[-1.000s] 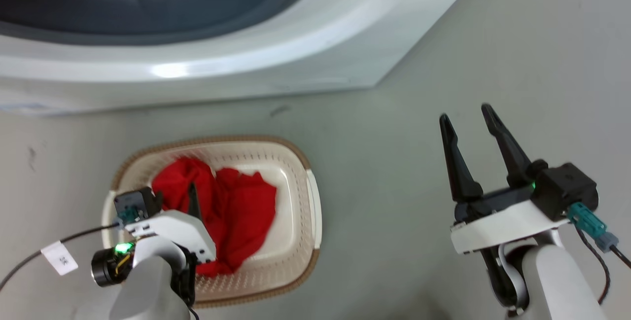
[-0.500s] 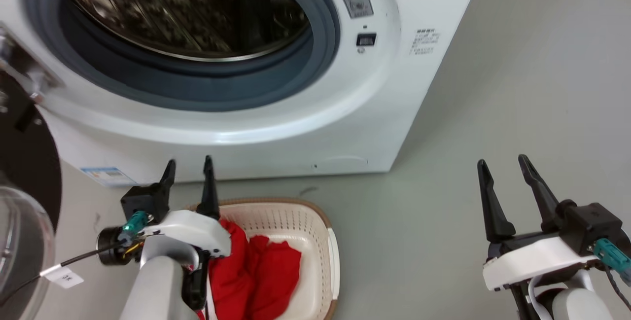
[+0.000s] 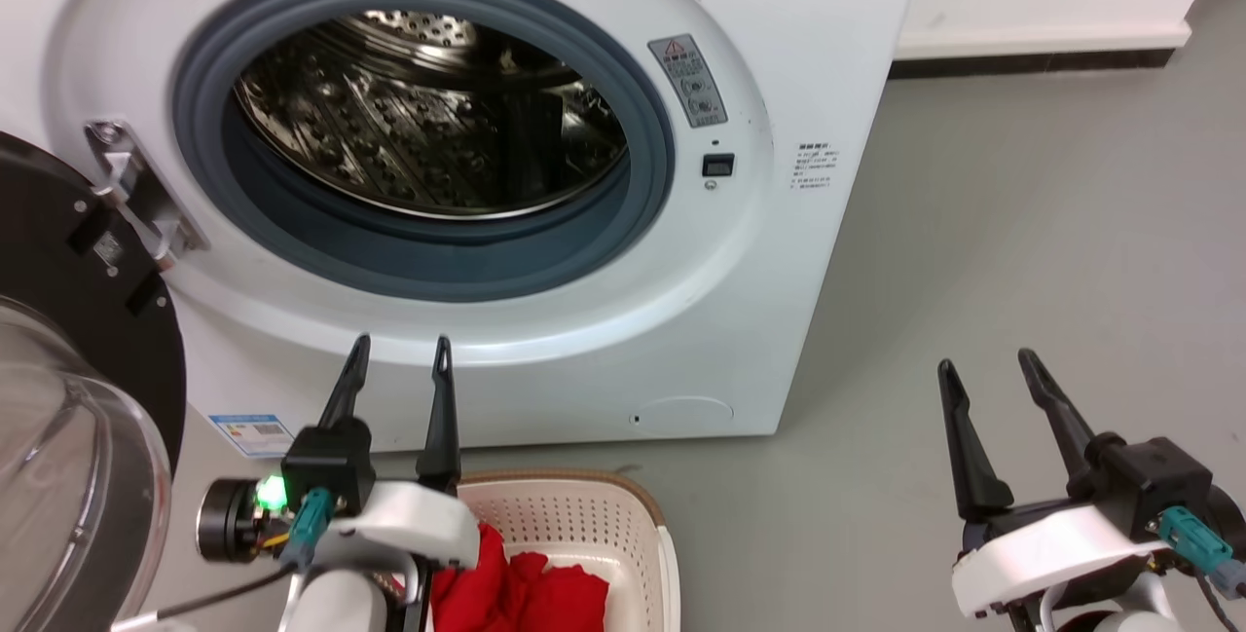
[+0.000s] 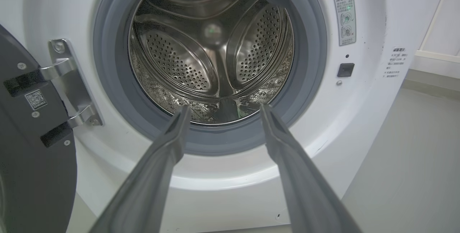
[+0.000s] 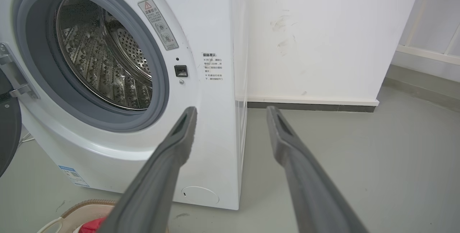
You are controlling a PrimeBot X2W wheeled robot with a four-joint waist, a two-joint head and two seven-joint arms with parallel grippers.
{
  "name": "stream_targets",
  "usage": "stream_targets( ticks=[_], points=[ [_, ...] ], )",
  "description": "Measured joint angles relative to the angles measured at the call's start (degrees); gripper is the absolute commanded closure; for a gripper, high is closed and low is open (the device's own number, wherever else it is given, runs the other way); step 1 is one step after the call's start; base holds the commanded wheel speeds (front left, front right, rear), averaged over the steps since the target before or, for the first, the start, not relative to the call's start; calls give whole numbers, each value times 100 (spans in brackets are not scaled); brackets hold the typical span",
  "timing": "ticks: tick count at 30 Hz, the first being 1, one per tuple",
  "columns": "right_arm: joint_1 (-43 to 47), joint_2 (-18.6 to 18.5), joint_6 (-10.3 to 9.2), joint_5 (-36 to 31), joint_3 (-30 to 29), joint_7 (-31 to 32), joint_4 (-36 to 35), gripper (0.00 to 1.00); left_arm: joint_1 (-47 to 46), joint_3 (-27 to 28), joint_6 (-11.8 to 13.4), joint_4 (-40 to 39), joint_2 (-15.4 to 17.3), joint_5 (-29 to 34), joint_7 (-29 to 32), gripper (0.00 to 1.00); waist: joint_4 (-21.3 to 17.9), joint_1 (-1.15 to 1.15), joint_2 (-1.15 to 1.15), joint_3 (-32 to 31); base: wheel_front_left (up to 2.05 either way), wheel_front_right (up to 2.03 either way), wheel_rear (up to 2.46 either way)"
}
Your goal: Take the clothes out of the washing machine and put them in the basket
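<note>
head view. the washing machine (image 3: 808, 28) stood on the grey floor (image 3: 1022, 242) with its black-framed glass door (image 3: 68, 350) swung wide to the robot's left on a metal hinge (image 3: 136, 189). this exposed the grey gasket (image 3: 642, 223) and the perforated steel drum (image 3: 428, 126). a warning label (image 3: 689, 80) sat on the front panel to the right of the porthole. the basket (image 3: 574, 515), cream perforated plastic with a brown woven rim, stood on the floor just in front of the machine's base. the clothes (image 3: 531, 598), bright red, lay inside it at the bottom edge of the view, partly hidden by the left wrist housing. the left gripper (image 3: 402, 342) was over the near left part of the basket, its two dark fingers parted with nothing between them, tips against the machine's white front below the porthole. the right gripper (image 3: 983, 359) was over bare floor, well to the right of the machine and the basket, its fingers likewise spread and empty.

left wrist view. the parted fingers framed the drum's lower rim; the drum's paddles and punched wall were plainly visible.

right wrist view. the spread fingers pointed toward the machine's right front corner, with the basket rim and a scrap of red at the lower left.
</note>
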Motion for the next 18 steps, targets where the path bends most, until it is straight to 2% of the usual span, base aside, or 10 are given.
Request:
stream_targets(
  ticks=[7,18],
  points=[
    [232,-1,0,-10,75,103,-101,0,482,-13,49,-259,34,-56,34,0,98,0,0,-279,0,0,0],
    [274,-1,0,-18,122,133,-158,0,672,-189,76,-579,22,-112,224,0,164,1,0,-356,0,0,0]
  ],
)
